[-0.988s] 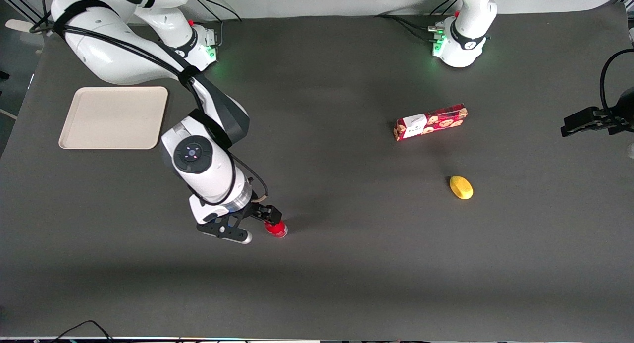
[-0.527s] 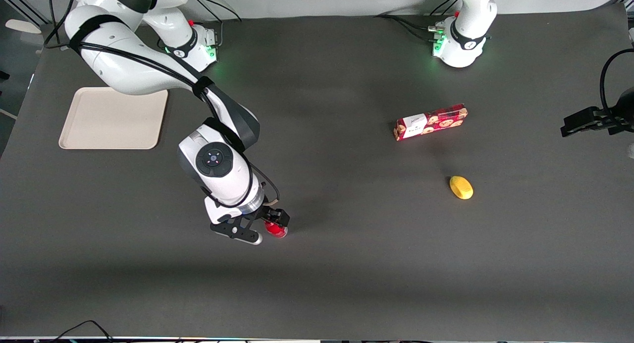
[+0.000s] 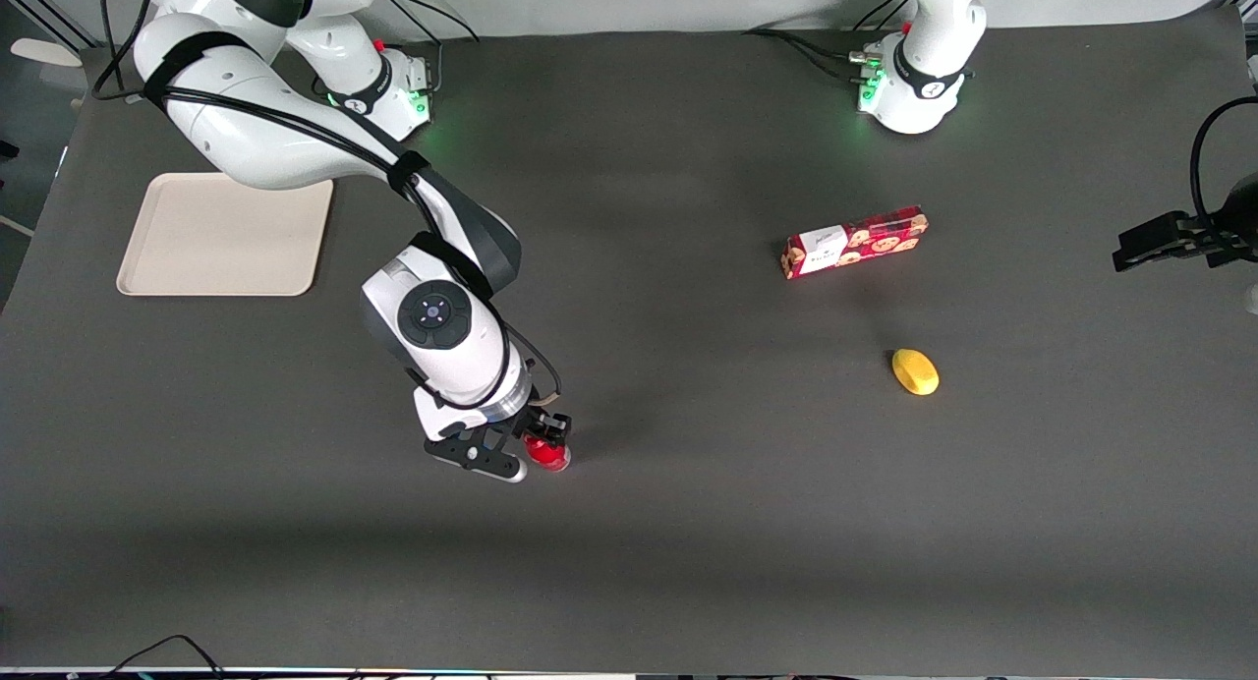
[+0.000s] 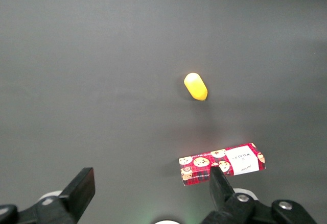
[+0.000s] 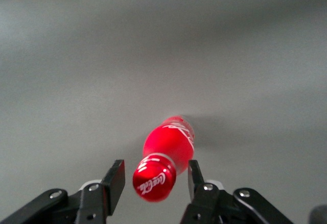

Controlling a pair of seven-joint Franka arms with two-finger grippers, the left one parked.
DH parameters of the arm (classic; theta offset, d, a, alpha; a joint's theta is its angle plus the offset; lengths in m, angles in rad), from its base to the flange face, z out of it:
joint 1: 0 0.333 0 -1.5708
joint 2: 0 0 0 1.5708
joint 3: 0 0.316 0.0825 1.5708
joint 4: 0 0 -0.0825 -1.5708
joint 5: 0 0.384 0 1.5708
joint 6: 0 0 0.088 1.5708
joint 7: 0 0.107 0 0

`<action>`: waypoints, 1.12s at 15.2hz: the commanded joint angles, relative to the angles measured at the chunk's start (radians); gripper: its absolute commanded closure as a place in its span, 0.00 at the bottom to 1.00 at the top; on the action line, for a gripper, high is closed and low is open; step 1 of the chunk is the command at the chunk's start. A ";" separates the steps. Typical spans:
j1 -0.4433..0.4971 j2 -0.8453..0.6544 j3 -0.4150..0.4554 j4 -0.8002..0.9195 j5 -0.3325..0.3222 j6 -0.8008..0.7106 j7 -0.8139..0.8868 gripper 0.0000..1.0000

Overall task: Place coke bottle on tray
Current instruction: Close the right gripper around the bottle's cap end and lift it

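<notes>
Right wrist view gives you the closest look: the coke bottle (image 5: 164, 164) stands upright on the dark table mat (image 5: 153, 55), and its red cap sits between the two black fingers (image 5: 115, 179) of the gripper (image 5: 155, 180). A small gap shows on each side of the cap, so the claw is released and is not grasping anything yet. I judge that the fingers are spread this way so that they can go down around the neck and squeeze the bottle from both sides.

From the front view, the gripper (image 3: 536, 444) hangs directly over the coke bottle (image 3: 546, 452), in the part of the table nearer to the camera. The bottle rests on the mat, not lifted. The wrist points almost straight down, which suits a grasp from above on a slim standing thing; if you close off centre, the bottle may tip.

A little farther from the camera, toward the parked arm's end, lies a yellow lemon (image 3: 915, 371), and farther again the red cookie box (image 3: 854, 242). Both are well apart from the bottle and should not disturb you.

The beige tray (image 3: 225, 234) lies farther from the camera than the bottle, toward the working arm's end, and nothing is on it. So the task is at the grasp step, with the carry to come.
</notes>
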 commanded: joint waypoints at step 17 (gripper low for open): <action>-0.085 -0.218 0.198 0.047 -0.005 -0.409 -0.165 1.00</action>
